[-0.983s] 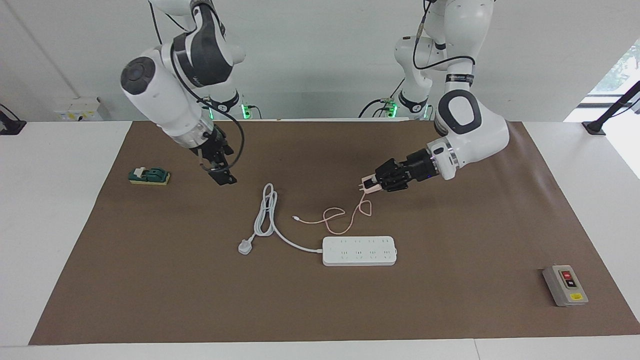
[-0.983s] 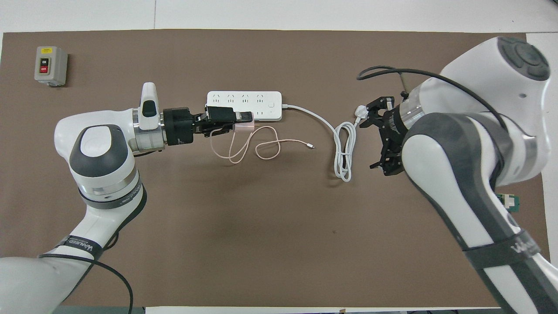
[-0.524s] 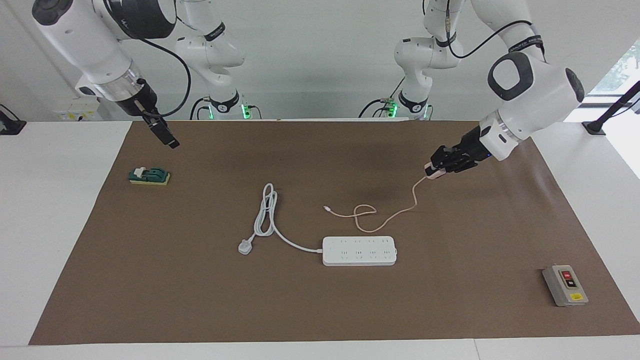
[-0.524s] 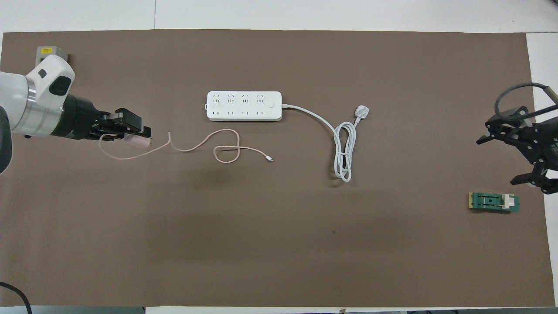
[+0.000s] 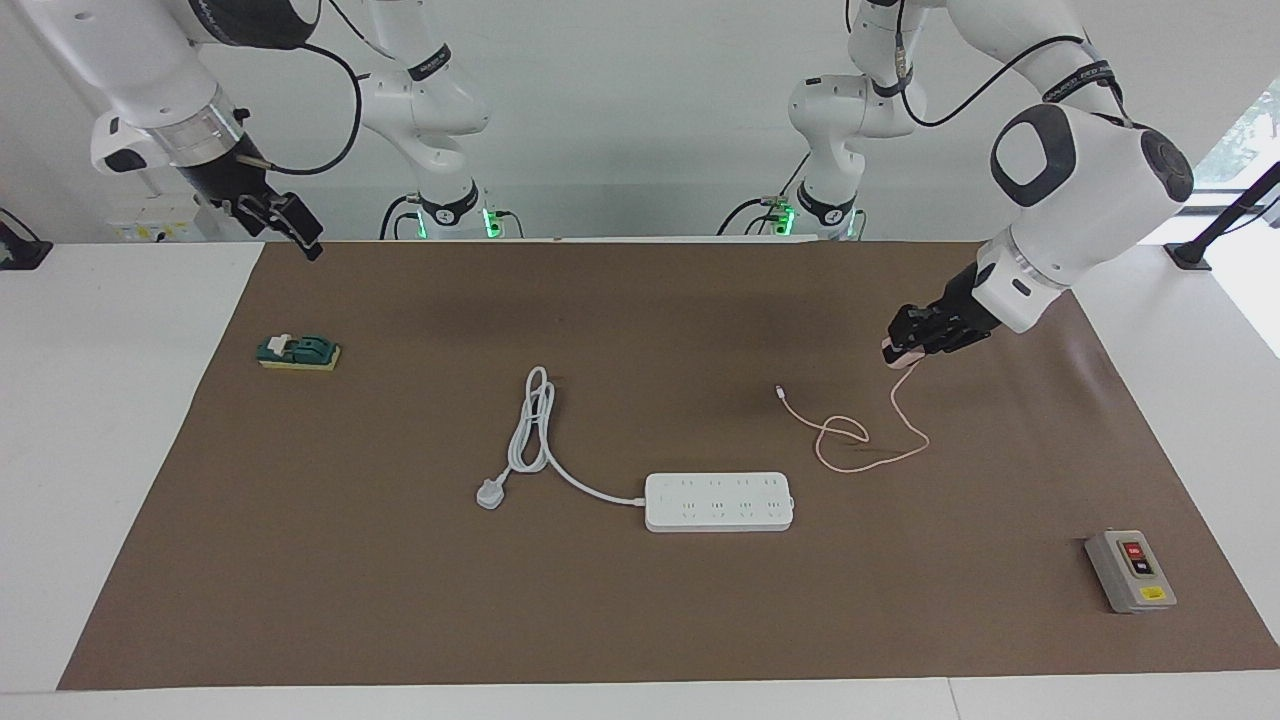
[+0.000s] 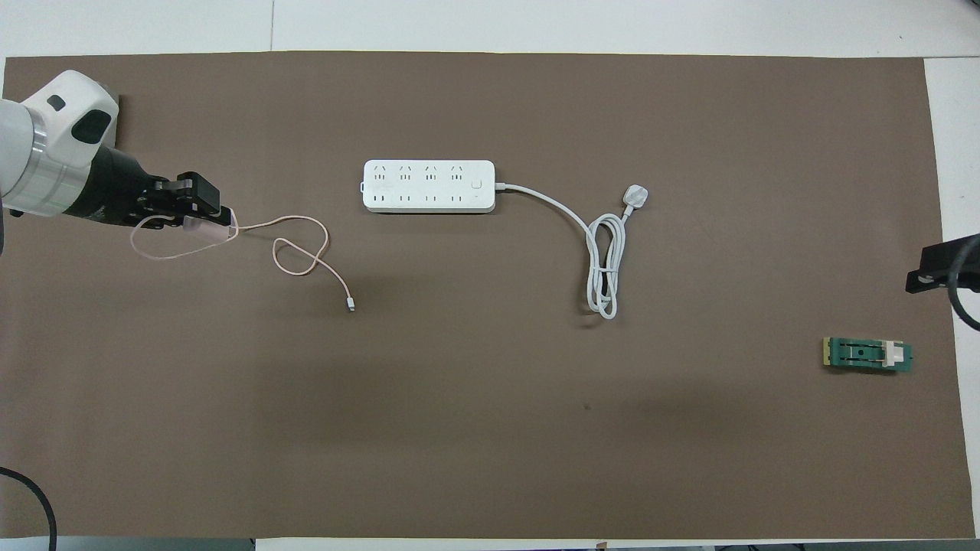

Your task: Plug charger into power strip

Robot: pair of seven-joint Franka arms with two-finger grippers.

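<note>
The charger (image 5: pixel 897 352) is a small pink cube, and my left gripper (image 5: pixel 905 345) is shut on it above the brown mat toward the left arm's end of the table. In the overhead view the left gripper (image 6: pixel 207 222) and charger (image 6: pixel 213 227) are well to the side of the power strip (image 6: pixel 429 186). The thin pink cable (image 5: pixel 850 440) hangs from the charger and loops on the mat. The white power strip (image 5: pixel 718 501) lies flat mid-table with nothing plugged in. My right gripper (image 5: pixel 292 222) is raised and open over the mat's side edge at the right arm's end, holding nothing.
The strip's thick white cord (image 5: pixel 530 425) ends in a white three-pin plug (image 5: pixel 489 493) beside it. A green switch block (image 5: pixel 298 352) lies toward the right arm's end. A grey button box (image 5: pixel 1130 570) sits toward the left arm's end, farther from the robots.
My left gripper has carried the charger away from the power strip toward the left arm's end, dragging the cable along. The right arm has pulled up and out to the mat's side edge.
</note>
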